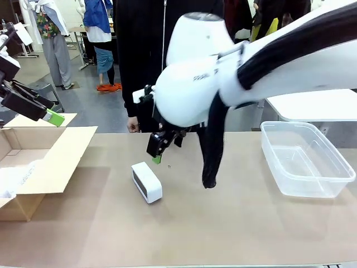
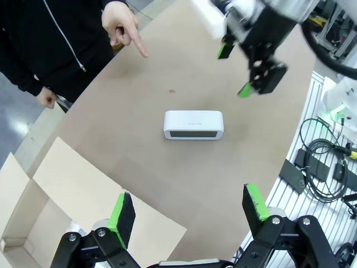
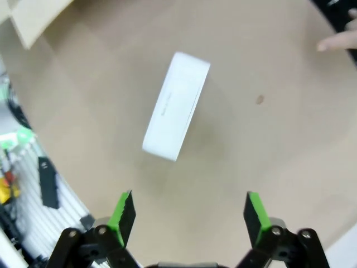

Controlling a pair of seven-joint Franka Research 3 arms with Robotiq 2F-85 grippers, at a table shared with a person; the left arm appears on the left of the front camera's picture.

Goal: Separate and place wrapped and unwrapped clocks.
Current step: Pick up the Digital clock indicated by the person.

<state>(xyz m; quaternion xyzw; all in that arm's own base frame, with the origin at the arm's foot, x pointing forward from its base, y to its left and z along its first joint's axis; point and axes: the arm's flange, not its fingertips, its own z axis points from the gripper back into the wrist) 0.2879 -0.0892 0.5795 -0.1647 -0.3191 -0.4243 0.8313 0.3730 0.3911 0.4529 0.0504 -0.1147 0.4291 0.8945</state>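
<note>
Brown tabletop (image 1: pixel 240 223), mostly bare, with an open cardboard box (image 1: pixel 53 162) at the robot's left edge and a clear plastic bin (image 1: pixel 304 159) at the right, well apart from each other. Between them, left of centre, lies the unwrapped clock (image 1: pixel 146 182), smooth white with a dark face, standing alone on the table and touching nothing. Something white and soft shows inside the box at its near left wall, perhaps a wrapped bundle (image 1: pixel 12 183), though too little is visible to say. Appears empty, that bin.

Judged from this: clock not yet sorted, still to be lifted and set in its container; the wrapped ones possibly already boxed.

Right gripper (image 1: pixel 158 146) hangs above and just behind the clock, jaws spread wide, holding nothing; seen from its own wrist, clock (image 3: pixel 176 106) ahead and between the green pads (image 3: pixel 124 212). Left gripper (image 1: pixel 39 109) waits over the box, likewise spread wide and empty.

Plenty of free table around the clock on all sides. Worth minding: a person's hand (image 2: pixel 121 25) pointing down near the far edge, and the box flap on the left.
</note>
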